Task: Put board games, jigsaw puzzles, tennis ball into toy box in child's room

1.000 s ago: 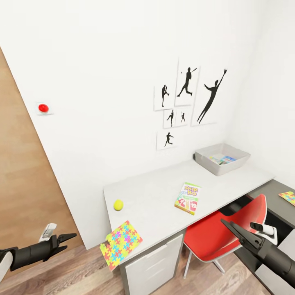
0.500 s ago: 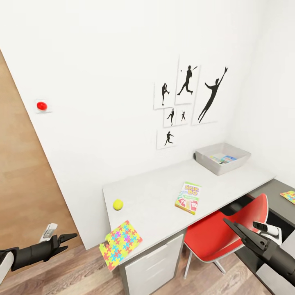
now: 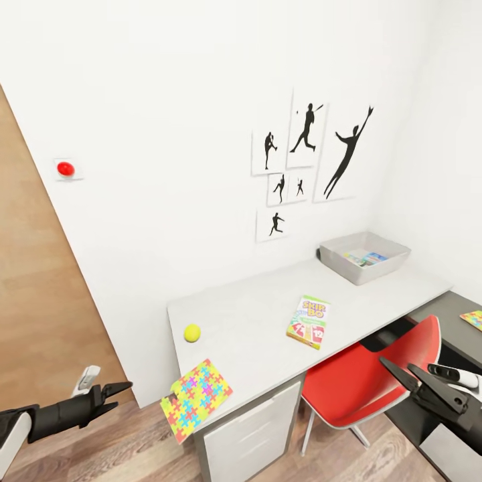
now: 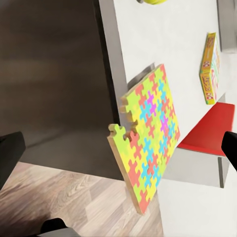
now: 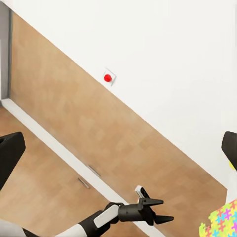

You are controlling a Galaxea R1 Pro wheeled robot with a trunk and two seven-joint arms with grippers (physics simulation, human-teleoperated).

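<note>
The jigsaw puzzle (image 3: pixel 195 399) overhangs the table (image 3: pixel 254 321) corner at seven o'clock from the tennis ball (image 3: pixel 193 333), the toy box (image 3: pixel 335 258) far off at two o'clock. Both the left gripper (image 3: pixel 114 395) and right gripper (image 3: pixel 405 375) hang spread and empty; I'd pinch the overhanging edge with the left.

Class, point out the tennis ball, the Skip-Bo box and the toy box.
tennis ball (image 3: pixel 193 333), head view, its centre.
Skip-Bo box (image 3: pixel 308 323), head view, middle of its lid.
toy box (image 3: pixel 343 262), head view, its front wall.
</note>
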